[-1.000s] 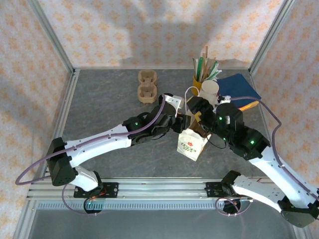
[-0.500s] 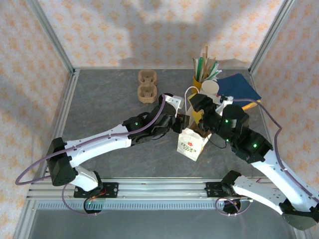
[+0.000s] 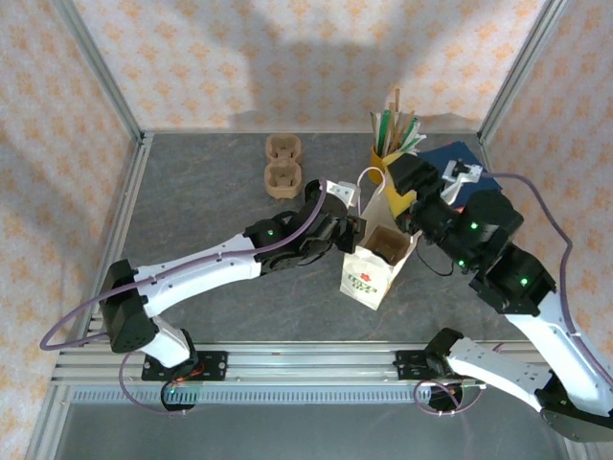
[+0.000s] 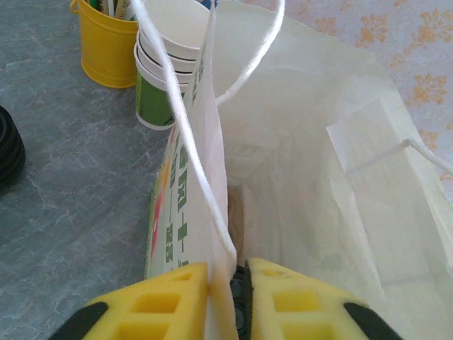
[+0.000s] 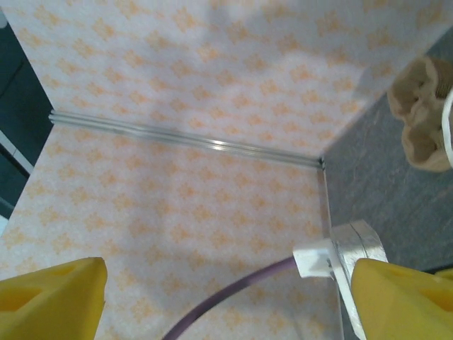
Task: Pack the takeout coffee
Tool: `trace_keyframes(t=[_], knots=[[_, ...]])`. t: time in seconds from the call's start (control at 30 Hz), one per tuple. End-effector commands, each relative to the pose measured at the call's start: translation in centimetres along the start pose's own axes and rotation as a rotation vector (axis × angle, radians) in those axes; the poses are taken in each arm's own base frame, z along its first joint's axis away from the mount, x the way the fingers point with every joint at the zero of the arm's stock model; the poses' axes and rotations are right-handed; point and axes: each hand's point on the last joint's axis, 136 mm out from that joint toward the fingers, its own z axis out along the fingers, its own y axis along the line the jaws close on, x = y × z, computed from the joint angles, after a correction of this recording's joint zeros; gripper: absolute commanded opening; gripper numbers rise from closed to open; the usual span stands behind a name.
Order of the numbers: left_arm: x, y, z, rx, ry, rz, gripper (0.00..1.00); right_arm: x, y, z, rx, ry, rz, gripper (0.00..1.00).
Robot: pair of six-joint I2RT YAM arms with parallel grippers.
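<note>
A white paper bag [image 3: 367, 278] with a red and green print stands open at mid-table, something brown in its mouth. My left gripper [image 3: 351, 236] is at the bag's left rim. In the left wrist view its yellow pads [image 4: 159, 301] pinch the bag's side wall [image 4: 191, 191] and white string handle [image 4: 202, 191], so my left gripper [image 4: 228, 287] is shut on the paper. My right gripper [image 3: 410, 180] hangs raised behind the bag, toward the back right. My right gripper [image 5: 226, 297] is wide open, facing the wall. The takeout coffee is partly in view inside the bag.
A yellow cup [image 3: 380, 155] of sticks and straws stands at the back, a lidless stack of white-and-green cups [image 4: 166, 78] beside it. Brown cup carriers [image 3: 282, 165] lie at back centre. A blue pad [image 3: 458, 161] lies back right. A dark ribbed object [image 4: 8, 152] sits left of the bag.
My right arm rose from the bag's mouth and swung toward the back right, still open. My left gripper's jaws narrowed onto the bag's wall.
</note>
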Motion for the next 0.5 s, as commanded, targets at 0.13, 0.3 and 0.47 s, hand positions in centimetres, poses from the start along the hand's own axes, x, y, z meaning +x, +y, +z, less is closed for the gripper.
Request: trace_keyframes(t=[0.13,0.3,0.47], knots=[[-0.5,0.4,-0.9,-0.046,-0.009,0.011,0.12,-4.5,-0.2,-2.8,0.126,-0.211,-0.161,0.91],[-0.6,1.1,-1.6,-0.073,-0.023,-0.024,0.09,-5.8,-0.4,-4.5,0.171,-0.269,-0.224,0.91],[-0.7,2.1,-2.4,-0.119,-0.035,-0.049,0.05,-6.5,-1.6,-5.4,0.204,-0.315,-0.234,0.92]])
